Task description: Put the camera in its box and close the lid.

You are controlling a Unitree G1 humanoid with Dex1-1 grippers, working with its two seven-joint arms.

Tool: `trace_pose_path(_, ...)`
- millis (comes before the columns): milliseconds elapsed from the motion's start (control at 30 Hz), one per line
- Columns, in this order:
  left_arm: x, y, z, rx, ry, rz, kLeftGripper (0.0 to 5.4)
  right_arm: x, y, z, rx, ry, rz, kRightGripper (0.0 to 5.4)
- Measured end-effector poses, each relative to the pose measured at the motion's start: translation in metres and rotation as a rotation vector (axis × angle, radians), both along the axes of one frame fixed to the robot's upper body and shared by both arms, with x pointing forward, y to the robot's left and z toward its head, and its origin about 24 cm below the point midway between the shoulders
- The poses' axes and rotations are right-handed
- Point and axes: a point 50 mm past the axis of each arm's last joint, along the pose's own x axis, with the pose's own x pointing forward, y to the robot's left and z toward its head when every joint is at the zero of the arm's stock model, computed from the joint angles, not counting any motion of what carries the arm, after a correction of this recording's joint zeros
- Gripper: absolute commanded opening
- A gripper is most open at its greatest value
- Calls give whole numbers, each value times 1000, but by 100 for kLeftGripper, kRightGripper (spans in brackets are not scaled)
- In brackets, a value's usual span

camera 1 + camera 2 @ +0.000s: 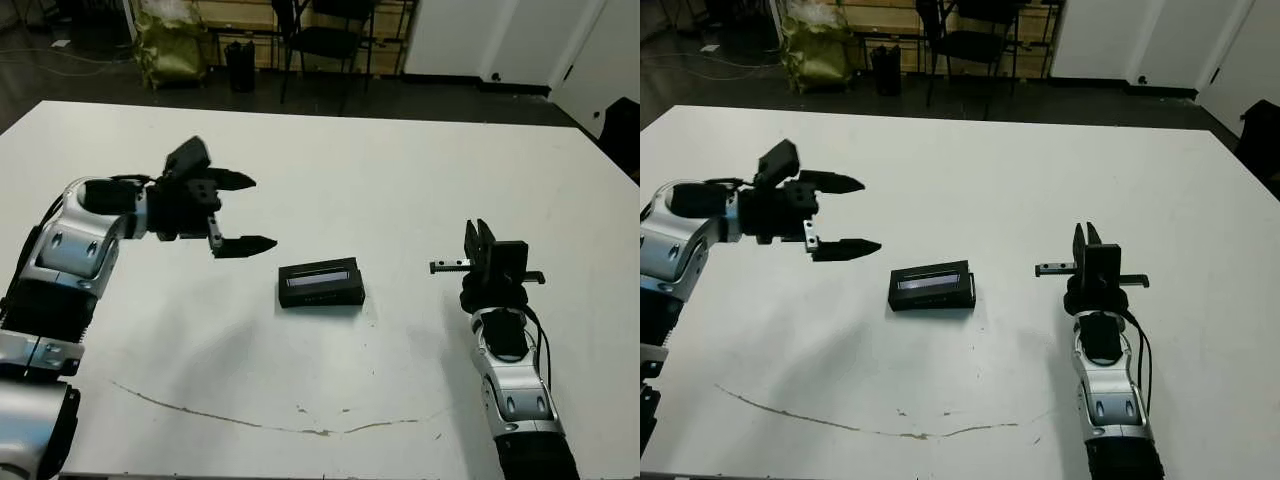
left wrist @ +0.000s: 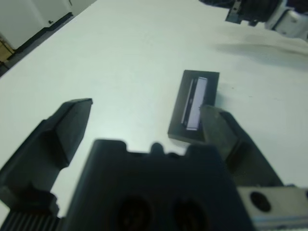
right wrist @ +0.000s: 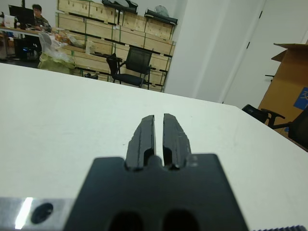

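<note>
The lid (image 1: 320,283) is seated on the box, mid-table. Left of the lid, the left gripper (image 1: 243,211) is held with fingers spread apart. Right of it, the right gripper (image 3: 159,136) is kept nearly closed, empty.

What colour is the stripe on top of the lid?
The lid is black, and its stripe looks pale and shiny, whitish-lilac. The left wrist view shows it best.

The robot's left arm, silver and black, bends at the elbow and reaches forward and inward, held up in the air. Its black two-fingered left gripper (image 1: 238,211) points toward the middle, and the two fingers are spread wide apart. The right arm stretches straight forward at the right side. Its black two-fingered right gripper (image 1: 479,240) points away from the robot, with fingers pressed almost together and nothing between them
</note>
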Motion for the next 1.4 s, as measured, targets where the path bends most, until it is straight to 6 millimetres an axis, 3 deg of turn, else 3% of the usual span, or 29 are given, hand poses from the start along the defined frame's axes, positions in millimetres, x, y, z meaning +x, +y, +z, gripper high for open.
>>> trace_pose_path(333, -10, -3, -22, -97, 1, -67, 539, 0, -4, -2, 8, 5, 3, 0)
trace_pose_path(800, -10, -21, -51, -42, -35, -155, 539, 0, -8, -5, 12, 11, -6, 0)
trace_pose_path(1400, -8, -28, -83, -39, 129, -116, 539, 0, -9, -2, 3, 10, -12, 0)
